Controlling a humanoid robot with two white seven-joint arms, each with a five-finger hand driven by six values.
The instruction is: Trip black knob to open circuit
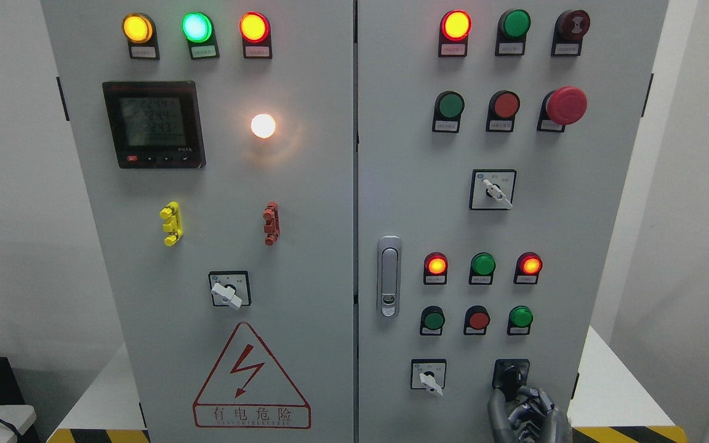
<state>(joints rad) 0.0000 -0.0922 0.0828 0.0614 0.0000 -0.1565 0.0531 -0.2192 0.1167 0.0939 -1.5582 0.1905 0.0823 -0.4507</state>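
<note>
Black and rigid, the rotary knob (510, 376) likely turns stiffly — best pinched across its handle — right hand (530, 415) curled around it, gripping it.

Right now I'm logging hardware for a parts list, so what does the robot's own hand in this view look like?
Only one hand shows, at the bottom edge right of the middle. It is dark grey to black with a slightly glossy finish, with several jointed, segmented fingers. No cables, markings or sleeve are visible, and the arm behind it is out of frame.

An electrical test room: grey control cabinet (305, 246) with indicator lamps (254, 27), hazard-striped floor (96, 435).
</note>
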